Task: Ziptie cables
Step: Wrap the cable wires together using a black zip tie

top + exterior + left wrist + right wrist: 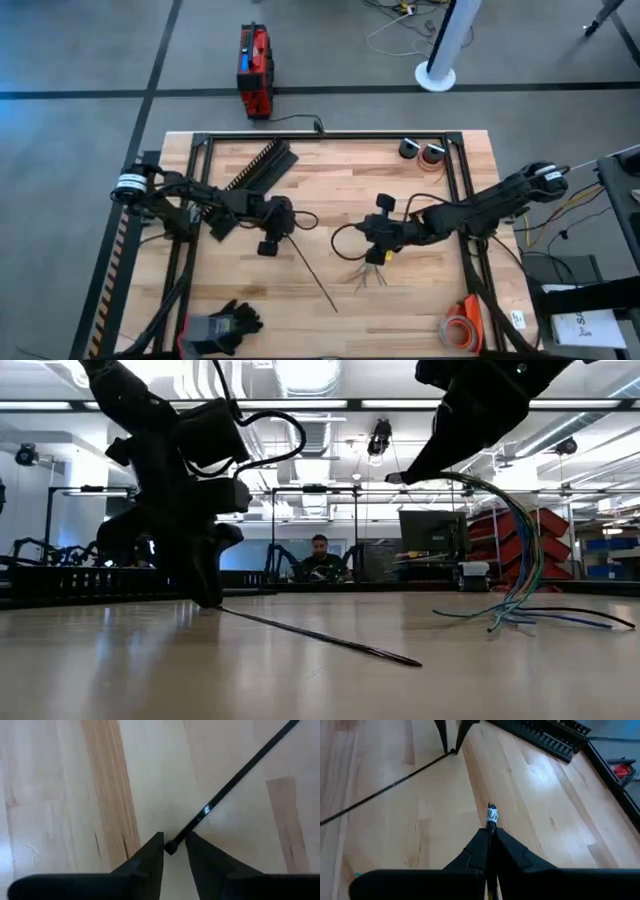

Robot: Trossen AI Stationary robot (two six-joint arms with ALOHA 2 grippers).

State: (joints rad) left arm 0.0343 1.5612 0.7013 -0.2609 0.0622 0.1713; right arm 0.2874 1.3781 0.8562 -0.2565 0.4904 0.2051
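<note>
The cables hang in a curved bundle from the right gripper, which holds them raised above the table; their loose green, blue and pale ends fan out and touch the wood well below and beside the fingers, near the middle of the table's right half. In the right wrist view the right gripper has its fingers pressed together on the bundle's labelled end, a small white tag sticking out just past the tips. To the left lies a long black zip tie, stretched flat on the wood and running diagonally toward the table's front. Its head end sits at the left gripper, which stands tip-down on the table. In the left wrist view the left gripper has its fingers slightly apart with the head of the zip tie between the tips; whether they actually squeeze it cannot be told. The two grippers are near each other but apart, the cables clear of the zip tie. A long black slotted strip lies behind the left arm.
</note>
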